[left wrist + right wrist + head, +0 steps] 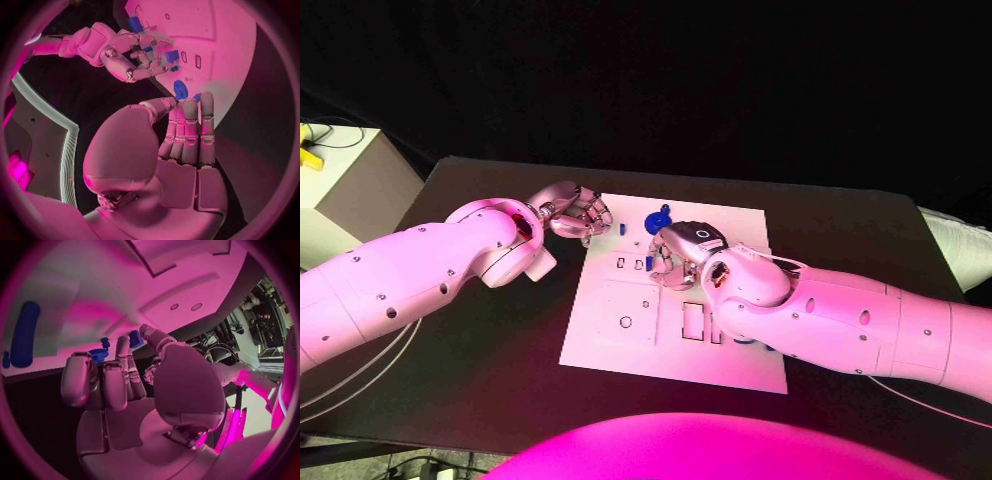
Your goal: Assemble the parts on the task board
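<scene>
One task board (678, 345) — two robot hands (574, 213)

The task board (678, 352) lies on the middle of the table (473, 380), its far edge near the table's far edge. The left hand (574, 212) sits at the board's far left corner. The right hand (681, 252) is over the board's far half, just right of the left hand. A round part (658, 218) lies on the board near its far edge, between the two hands. Another part (759, 343) lies near the board's right edge, partly under the right arm.
</scene>
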Robot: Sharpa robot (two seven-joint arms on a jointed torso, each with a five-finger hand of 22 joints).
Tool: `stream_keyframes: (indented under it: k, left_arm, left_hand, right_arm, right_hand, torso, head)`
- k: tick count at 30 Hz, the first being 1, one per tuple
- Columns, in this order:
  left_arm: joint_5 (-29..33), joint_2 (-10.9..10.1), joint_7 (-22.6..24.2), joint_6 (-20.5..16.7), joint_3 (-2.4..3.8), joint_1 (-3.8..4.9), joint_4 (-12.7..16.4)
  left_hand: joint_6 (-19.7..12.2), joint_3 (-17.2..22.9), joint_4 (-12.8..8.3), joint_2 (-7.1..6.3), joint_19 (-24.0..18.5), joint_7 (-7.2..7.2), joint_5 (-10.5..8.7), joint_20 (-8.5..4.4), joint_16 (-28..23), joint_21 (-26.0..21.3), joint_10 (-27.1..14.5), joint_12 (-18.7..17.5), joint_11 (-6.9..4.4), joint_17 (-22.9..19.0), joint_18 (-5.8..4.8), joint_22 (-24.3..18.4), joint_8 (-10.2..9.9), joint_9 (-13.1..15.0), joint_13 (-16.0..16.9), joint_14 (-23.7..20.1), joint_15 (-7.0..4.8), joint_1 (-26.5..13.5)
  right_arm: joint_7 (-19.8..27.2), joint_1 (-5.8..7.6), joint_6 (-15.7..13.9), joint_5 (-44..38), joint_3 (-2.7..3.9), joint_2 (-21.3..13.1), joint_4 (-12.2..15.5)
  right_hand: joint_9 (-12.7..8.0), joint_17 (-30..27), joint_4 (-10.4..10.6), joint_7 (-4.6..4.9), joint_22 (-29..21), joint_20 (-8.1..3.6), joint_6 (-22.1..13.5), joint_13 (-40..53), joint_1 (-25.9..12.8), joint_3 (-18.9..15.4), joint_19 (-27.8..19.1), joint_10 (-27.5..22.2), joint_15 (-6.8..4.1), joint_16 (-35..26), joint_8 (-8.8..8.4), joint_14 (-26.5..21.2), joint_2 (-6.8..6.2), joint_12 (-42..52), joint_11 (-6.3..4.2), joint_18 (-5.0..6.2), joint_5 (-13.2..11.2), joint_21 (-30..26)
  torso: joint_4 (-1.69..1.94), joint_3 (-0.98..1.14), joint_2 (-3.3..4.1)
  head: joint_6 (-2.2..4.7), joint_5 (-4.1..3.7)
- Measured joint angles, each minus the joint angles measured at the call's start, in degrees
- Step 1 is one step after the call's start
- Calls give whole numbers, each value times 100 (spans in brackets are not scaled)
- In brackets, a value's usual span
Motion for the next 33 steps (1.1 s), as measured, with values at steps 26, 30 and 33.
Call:
stream_keyframes:
  k: [26,30,33]
  left_arm:
    - [0,4,-1,0,0,0,-1]
    - [1,9,4,-3,0,-1,3]
    - [1,12,4,-7,0,-1,10]
  left_hand:
    - [-24,-67,67,18,-2,-1,0,1,0,0,-21,38,21,-22,0,5,26,-33,-33,-2,2,18]
    - [-105,-189,273,-38,-20,-2,0,20,100,-80,-21,147,21,-48,0,-63,46,-83,-65,-21,21,-195]
    - [-124,-327,582,-63,121,-20,0,30,446,-169,141,332,-30,301,0,-156,90,-132,-69,346,-12,-415]
  right_arm:
    - [3,-7,-203,21,-4,-111,29]
    - [28,-8,-529,25,-4,-203,70]
    - [98,-9,-803,70,4,-311,163]
  right_hand:
    - [-51,20,81,13,-2,0,-76,-34,61,-81,0,1,0,0,-66,0,-16,23,1,0,0,0]
    - [-89,111,151,29,-3,28,-192,-24,187,-231,38,20,0,41,-169,0,19,119,22,0,118,125]
    - [-117,154,254,95,-3,29,-259,17,311,-477,73,30,62,80,-238,-2,66,215,51,0,148,184]
  torso:
    - [5,-5,2]
    - [6,-4,1]
    - [5,-3,-2]
  head:
    - [7,-12]
    - [26,-21]
    - [42,-27]
